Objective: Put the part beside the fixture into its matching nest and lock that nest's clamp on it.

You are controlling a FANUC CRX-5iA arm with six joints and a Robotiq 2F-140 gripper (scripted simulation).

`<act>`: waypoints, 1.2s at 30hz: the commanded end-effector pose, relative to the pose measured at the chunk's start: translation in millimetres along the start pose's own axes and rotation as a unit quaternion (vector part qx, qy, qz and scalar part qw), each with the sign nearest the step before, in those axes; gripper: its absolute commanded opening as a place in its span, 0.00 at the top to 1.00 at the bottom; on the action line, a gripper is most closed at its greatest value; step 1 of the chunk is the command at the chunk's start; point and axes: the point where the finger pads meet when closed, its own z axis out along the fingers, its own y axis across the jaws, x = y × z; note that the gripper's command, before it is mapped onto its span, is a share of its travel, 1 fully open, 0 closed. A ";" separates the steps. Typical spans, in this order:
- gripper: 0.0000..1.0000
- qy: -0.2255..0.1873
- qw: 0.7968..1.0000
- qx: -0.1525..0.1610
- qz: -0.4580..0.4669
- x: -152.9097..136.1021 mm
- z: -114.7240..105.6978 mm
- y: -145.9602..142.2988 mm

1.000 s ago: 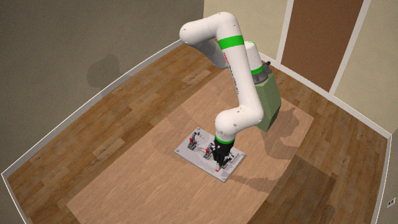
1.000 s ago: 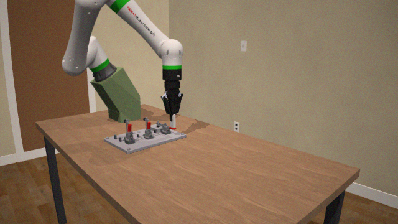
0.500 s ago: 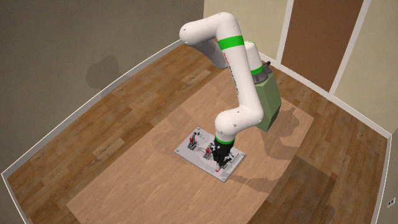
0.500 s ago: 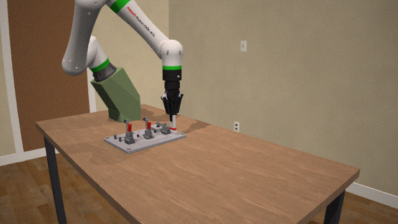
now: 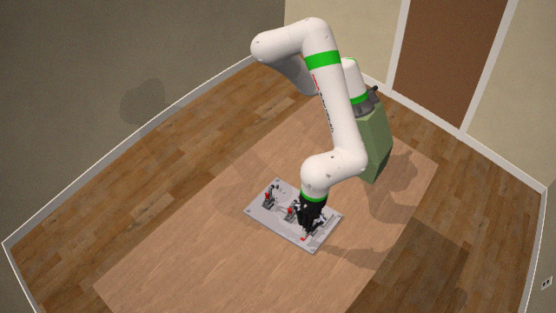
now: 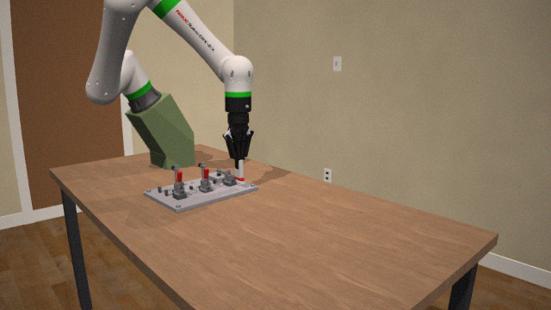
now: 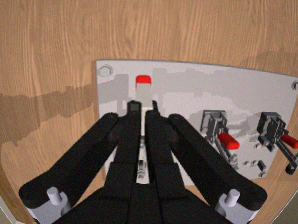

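Table (image 6: 387,241) carried grey fixture plate (image 6: 160,196) near arm's green pedestal (image 6: 165,129). Three clamps in row; two stood with red handles up (image 6: 179,176), third clamp's handle (image 6: 239,178) lay flat at plate's end nearest wall. Gripper (image 6: 239,163) hung straight above that lowered handle (image 7: 143,80), fingers pressed fully together, gripping nothing, tips pointing down as pusher. Handle tip lay directly below and slightly ahead of fingertips. Part: presumably in third nest, hidden under gripper; could not confirm.
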 end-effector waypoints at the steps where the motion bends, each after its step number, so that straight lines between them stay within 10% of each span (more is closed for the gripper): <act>1: 1.00 0.000 1.000 0.000 0.000 0.2 -0.1 -0.1; 36: 1.00 0.000 1.000 0.000 0.000 0.2 -45.6 -0.1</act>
